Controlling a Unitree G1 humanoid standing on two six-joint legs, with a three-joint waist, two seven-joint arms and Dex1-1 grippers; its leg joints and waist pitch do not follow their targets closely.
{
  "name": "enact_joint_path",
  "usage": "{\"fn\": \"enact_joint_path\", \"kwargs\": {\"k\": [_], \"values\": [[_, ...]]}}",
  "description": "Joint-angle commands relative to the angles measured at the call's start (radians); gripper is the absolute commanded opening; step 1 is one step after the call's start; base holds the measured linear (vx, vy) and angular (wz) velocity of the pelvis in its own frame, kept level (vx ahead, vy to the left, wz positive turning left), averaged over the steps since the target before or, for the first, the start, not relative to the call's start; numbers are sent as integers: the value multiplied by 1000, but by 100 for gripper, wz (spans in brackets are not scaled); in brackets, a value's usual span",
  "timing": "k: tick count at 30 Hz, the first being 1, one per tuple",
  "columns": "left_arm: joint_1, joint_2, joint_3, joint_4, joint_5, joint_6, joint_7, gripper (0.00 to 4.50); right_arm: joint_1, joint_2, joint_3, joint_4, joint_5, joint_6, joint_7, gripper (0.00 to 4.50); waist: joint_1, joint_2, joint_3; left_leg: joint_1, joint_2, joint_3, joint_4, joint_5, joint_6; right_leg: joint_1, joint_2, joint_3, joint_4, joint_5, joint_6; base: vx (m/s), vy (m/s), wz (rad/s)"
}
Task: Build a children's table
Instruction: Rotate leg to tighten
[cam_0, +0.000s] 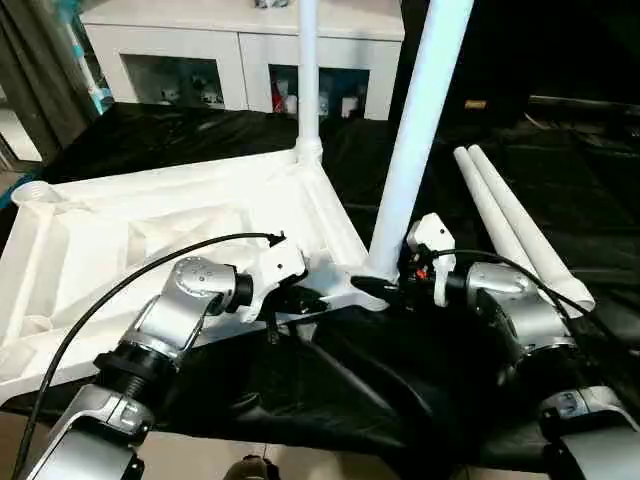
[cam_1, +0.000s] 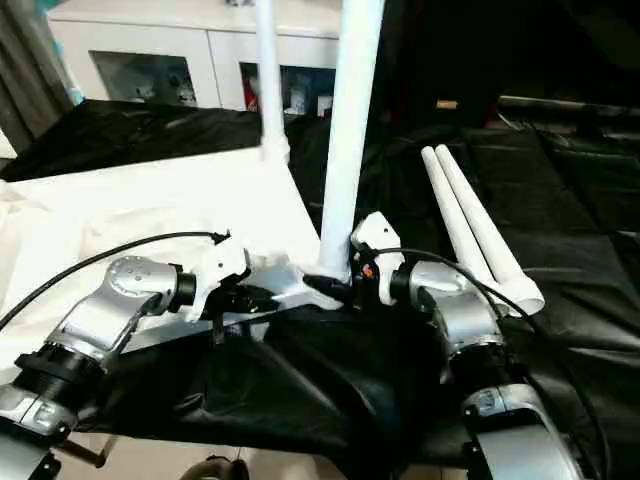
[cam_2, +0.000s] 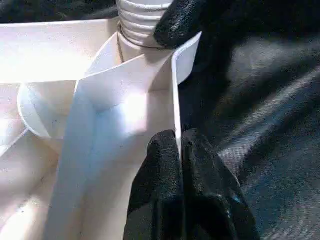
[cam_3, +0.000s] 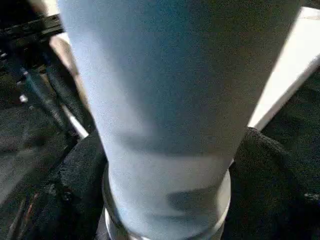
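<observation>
Two legs already stand upright in the upturned tabletop: a far leg at about twelve o'clock in the head view, and a near leg rising from the corner socket closest to the robot. Two spare legs lie side by side on the black cloth at about three o'clock, probably waiting for the remaining sockets at nine o'clock.

The left gripper has its black fingers pinched together on the thin edge wall of the tabletop, just beside that near socket; this looks meant to hold the top steady while the leg is worked. The threaded foot of the near leg shows in the left wrist view, with one of the other gripper's fingers against it.

The right gripper has its fingers spread wide, one on either side of the near leg's base. Whether they press on it or only flank it cannot be told. A white cabinet stands behind.
</observation>
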Motion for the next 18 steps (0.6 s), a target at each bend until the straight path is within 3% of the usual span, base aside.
{"fn": "enact_joint_path", "kwargs": {"k": [1, 11, 14, 15, 16, 18], "values": [[-6, -2, -2, -48, -46, -20, -57, 0, -7, -26, -26, -19, 21, 10, 17, 344, -5, -1, -80, 50, 23, -12, -72, -331, -14, 23, -34, 12, -76, -196, -233, 0, 0, 0], [-12, -15, 6, -25, -29, -11, -15, 0, 21, 13, -24, -20, 26, 30, -19, 282, -4, -1, -82, 46, 22, -12, -70, -296, -5, 24, -33, 11, -72, -151, -240, 0, 0, 0], [-51, -56, 19, 60, 29, -4, 135, 0, 1, 81, -65, 75, -11, -8, -248, 276, -13, -4, -81, 48, 21, -14, -73, -317, -29, 20, -37, 13, -76, -206, -227, 0, 0, 0], [-70, -76, 28, 102, 49, -16, 200, 0, -12, 113, -94, 116, -14, -15, -355, 275, -16, -9, -79, 48, 20, -13, -74, -326, -32, 18, -36, 13, -80, -226, -223, 0, 0, 0], [-98, -106, 38, 157, 70, -19, 282, 0, -26, 157, -132, 161, -5, -11, -484, 275, -19, -6, -78, 52, 19, -14, -75, -341, -46, 13, -39, 15, -82, -269, -215, 0, 0, 0], [-109, -117, 41, 176, 77, -16, 312, 0, -30, 174, -145, 175, -1, -8, -529, 274, -22, -8, -77, 53, 18, -16, -77, -358, -57, 14, -38, 13, -86, -307, -202, 0, 0, 0]]}}
